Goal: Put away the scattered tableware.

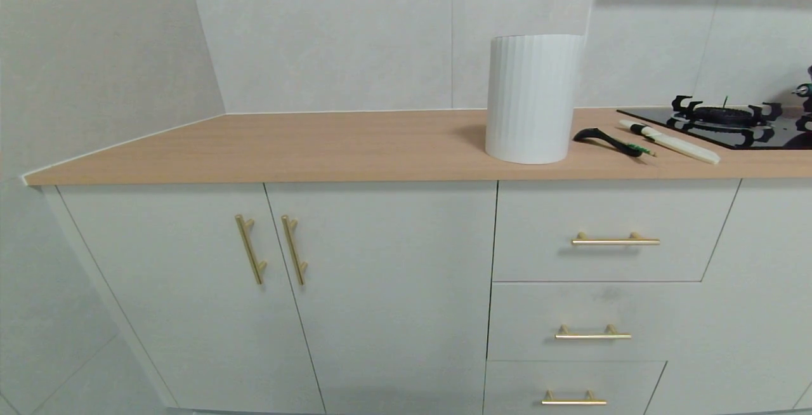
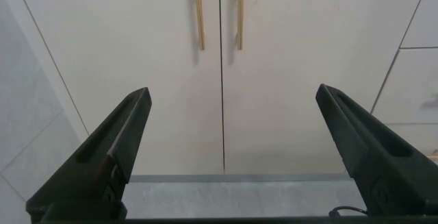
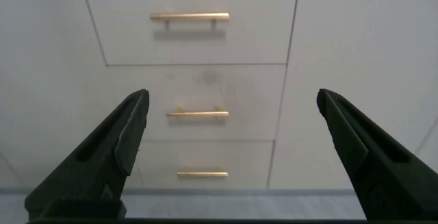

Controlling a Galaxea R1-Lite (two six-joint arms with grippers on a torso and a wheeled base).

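Observation:
On the wooden countertop (image 1: pixel 317 148) stands a tall white ribbed container (image 1: pixel 533 98). Just right of it lie a black-handled utensil (image 1: pixel 608 141) and a long cream-coloured utensil (image 1: pixel 669 141), both flat on the counter beside the stove. My left gripper (image 2: pixel 229 104) is open, held low in front of the double cabinet doors (image 2: pixel 220 73). My right gripper (image 3: pixel 233 107) is open too, facing the stack of drawers (image 3: pixel 195 59). Nothing is between either pair of fingers.
A black gas stove (image 1: pixel 729 124) sits at the counter's right end. White tiled walls close the back and the left corner. Below the counter are two doors with gold handles (image 1: pixel 271 249) and drawers with gold handles (image 1: pixel 615 239).

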